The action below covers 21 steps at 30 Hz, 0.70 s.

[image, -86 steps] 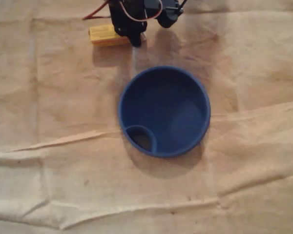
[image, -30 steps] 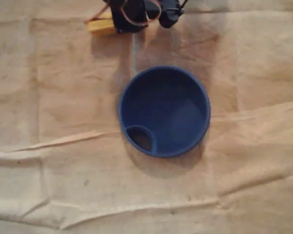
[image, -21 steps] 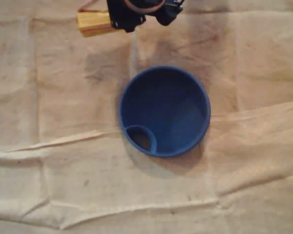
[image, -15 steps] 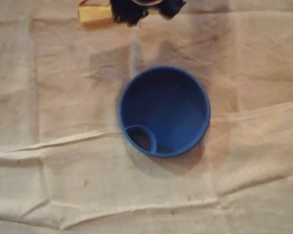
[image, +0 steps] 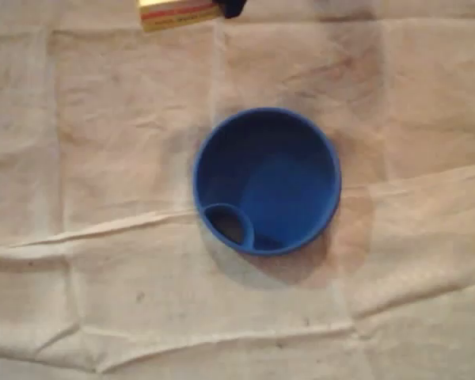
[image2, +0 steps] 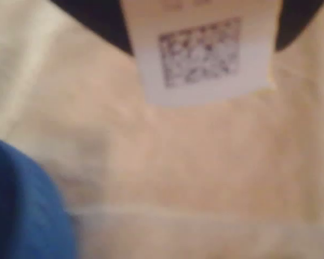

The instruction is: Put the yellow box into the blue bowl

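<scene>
Holding the Box, Bowl Not Yet Reached

The gripper (image2: 200, 16) had its jaws closed on the yellow box (image2: 202, 59), whose coded end stuck out between the dark fingers (image2: 94, 21). Overhead, the box (image: 178, 12) sat at the top edge, well apart from the empty blue bowl (image: 267, 180). The grasp looked done; carrying and dropping were left. Creased tan cloth (image: 103, 158) lay between, with nothing blocking the way.

Matt, creased cloth (image: 103, 158) covers my worktop. The blue bowl (image: 305, 154) looks like smooth plastic with a faint sheen. The yellow box (image: 178, 11) looks like glossy card, its white label (image2: 202, 51) matt paper.
</scene>
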Available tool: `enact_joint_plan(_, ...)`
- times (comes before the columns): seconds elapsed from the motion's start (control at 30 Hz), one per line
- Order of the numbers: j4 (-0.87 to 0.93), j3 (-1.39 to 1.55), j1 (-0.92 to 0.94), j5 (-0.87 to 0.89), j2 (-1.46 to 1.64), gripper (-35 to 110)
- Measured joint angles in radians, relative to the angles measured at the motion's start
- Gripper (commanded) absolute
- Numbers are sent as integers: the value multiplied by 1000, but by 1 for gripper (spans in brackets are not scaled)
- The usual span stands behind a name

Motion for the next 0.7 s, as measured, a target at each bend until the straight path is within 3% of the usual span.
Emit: enact_joint_plan(0.7, -354, 0, -247, 0, -71, 0)
